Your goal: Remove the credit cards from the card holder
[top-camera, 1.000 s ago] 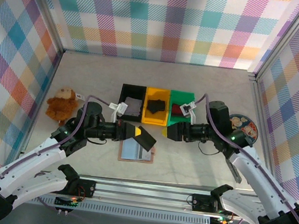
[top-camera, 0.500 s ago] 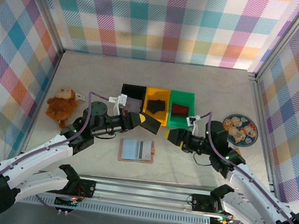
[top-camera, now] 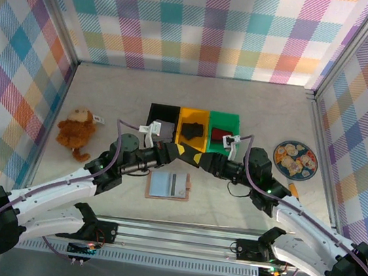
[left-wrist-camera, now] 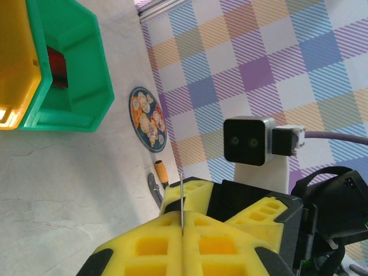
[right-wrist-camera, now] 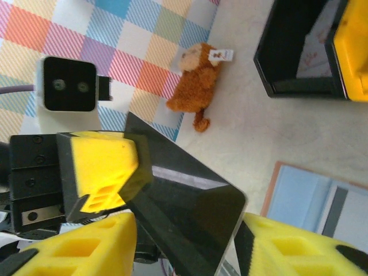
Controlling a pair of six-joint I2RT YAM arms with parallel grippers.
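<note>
Checked walls are closing in a pale worktop (top-camera: 256,114), and we are watching a handover in the air above its middle. The left gripper (top-camera: 180,153) is pressing its yellow pads together on one black card (right-wrist-camera: 184,213) and holding it out edge-first, which we judge is so the other arm can take it. The right gripper (top-camera: 205,161) is facing it with its fingers spread to either side of the card's free end. We are not seeing them clamped on it yet.

The card holder (top-camera: 168,186) is lying open, blue-grey inside up, at the centre of the worktop's near edge, just below both grippers. It is probably spread flat to keep its pockets reachable.

We are counting one card aloft, one holder and three bins in a row at mid-worktop — black (top-camera: 151,116), yellow (top-camera: 194,112), green (top-camera: 225,116) — likely for sorting. One plush monkey (top-camera: 75,128) is sitting by the left edge and one plate (top-camera: 294,158) by the right.
</note>
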